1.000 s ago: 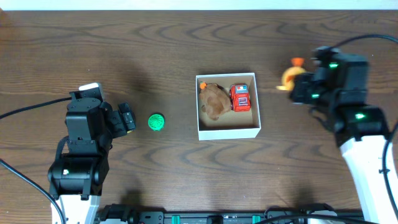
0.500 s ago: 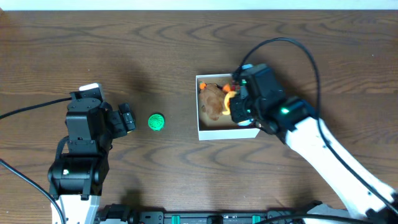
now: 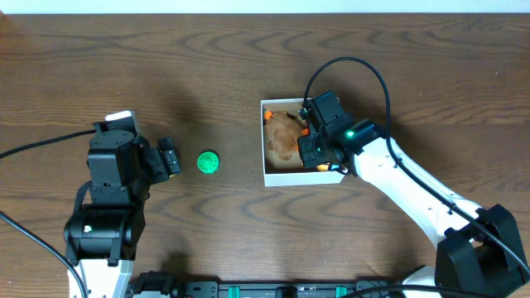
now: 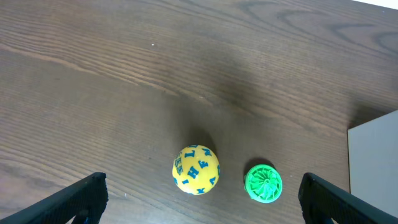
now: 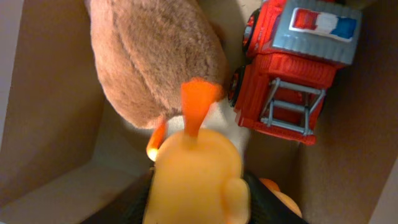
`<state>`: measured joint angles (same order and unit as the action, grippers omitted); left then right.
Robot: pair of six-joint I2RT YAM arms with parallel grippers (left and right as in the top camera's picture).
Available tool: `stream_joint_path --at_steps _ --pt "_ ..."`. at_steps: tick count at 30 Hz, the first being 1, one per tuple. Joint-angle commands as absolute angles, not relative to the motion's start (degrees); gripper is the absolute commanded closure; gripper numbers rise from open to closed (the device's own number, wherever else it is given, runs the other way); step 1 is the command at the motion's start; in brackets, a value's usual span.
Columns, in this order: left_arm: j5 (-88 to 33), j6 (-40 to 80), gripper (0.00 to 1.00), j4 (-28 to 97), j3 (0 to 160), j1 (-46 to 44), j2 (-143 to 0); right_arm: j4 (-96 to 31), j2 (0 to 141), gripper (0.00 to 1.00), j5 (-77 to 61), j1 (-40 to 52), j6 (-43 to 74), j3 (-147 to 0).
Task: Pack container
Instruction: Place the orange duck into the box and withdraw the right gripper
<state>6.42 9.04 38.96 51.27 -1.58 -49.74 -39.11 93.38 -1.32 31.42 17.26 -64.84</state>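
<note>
The container (image 3: pixel 302 176) is a square white box with a tan inside at the table's middle. A brown plush (image 3: pixel 281 136) lies in its left half. My right gripper (image 3: pixel 315 147) is down inside the box, letting go of a yellow-orange duck toy (image 5: pixel 193 177). In the right wrist view the duck hangs over the plush (image 5: pixel 155 56) and a red fire truck (image 5: pixel 292 81) on the tan floor (image 5: pixel 56 112). My left gripper (image 3: pixel 168 157) is open and empty, left of a green round toy (image 3: pixel 208 162).
In the left wrist view a yellow ball with blue letters (image 4: pixel 196 170) and the green toy (image 4: pixel 263 183) lie between the wide-open fingers (image 4: pixel 84 198). The box's white wall (image 4: pixel 373 155) shows at the right edge. The ball is hidden in the overhead view.
My right arm has swung left from beside the box with the duck in its grip and has come down into the container. The left arm has not moved.
</note>
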Motion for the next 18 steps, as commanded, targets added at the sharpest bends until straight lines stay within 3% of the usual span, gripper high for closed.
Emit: stream_joint_path --at_steps 1,15,18 --pt "6.7 9.3 0.02 39.0 52.4 -1.3 -49.7 -38.9 93.3 0.47 -0.6 31.8 16.4 -65.4" --pt "6.7 9.3 0.02 39.0 52.4 -1.3 -49.7 -43.5 85.0 0.42 5.5 25.4 14.3 -76.4" --pt "6.7 9.3 0.02 39.0 52.4 -1.3 -49.7 -46.2 82.0 0.28 9.5 19.6 19.9 -76.4"
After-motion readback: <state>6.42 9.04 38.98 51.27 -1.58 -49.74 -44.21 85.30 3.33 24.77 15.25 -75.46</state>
